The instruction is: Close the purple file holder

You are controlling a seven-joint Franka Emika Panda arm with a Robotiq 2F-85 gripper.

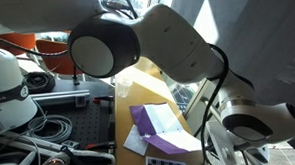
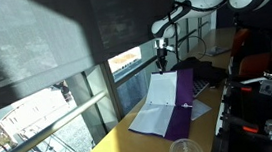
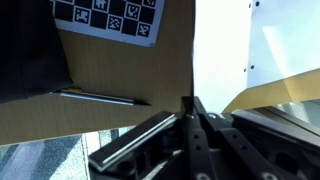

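The purple file holder [image 2: 183, 90] lies open on the wooden table by the window, with white sheets [image 2: 155, 116] on its flat half. Its white inner panel stands lifted nearly upright. My gripper [image 2: 162, 59] is at the top edge of that panel, fingers pinched together on it. In the wrist view the fingers [image 3: 190, 102] meet on a thin edge, with white paper [image 3: 225, 50] on one side and bare table on the other. The holder also shows in an exterior view [image 1: 166, 142], where the arm hides the gripper.
A clear plastic cup [image 2: 184, 150] stands near the table's front end. A pen [image 3: 95, 97] lies on the wood beside a checkered marker board [image 3: 110, 14]. The window ledge runs along one side of the table [image 2: 132, 137]. Cables and equipment [image 2: 268, 93] crowd the opposite side.
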